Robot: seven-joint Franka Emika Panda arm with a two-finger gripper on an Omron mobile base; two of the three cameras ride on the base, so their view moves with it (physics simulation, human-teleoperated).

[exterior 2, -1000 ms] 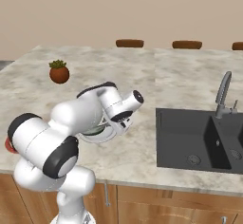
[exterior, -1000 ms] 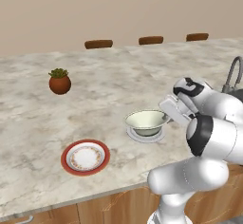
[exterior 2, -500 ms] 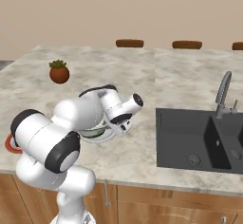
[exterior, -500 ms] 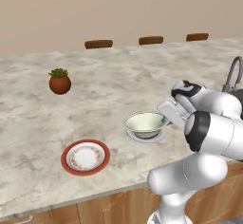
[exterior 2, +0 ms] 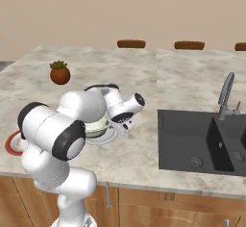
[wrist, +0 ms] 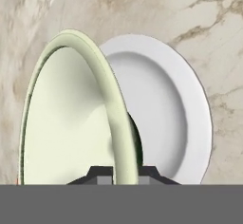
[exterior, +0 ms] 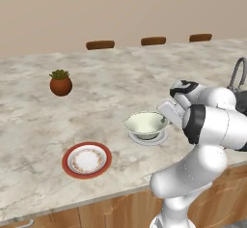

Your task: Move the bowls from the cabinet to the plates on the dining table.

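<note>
Your jaws are clamping the cream bowl's (exterior: pixel 145 123) rim, holding it over the white plate (wrist: pixel 180 109) on the bench (exterior: pixel 106 92).

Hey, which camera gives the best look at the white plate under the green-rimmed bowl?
The hand view: the white plate lies broad and close behind the bowl. The left base view shows just its rim below the bowl; in the right base view a sliver peeks out beside the arm.
</note>
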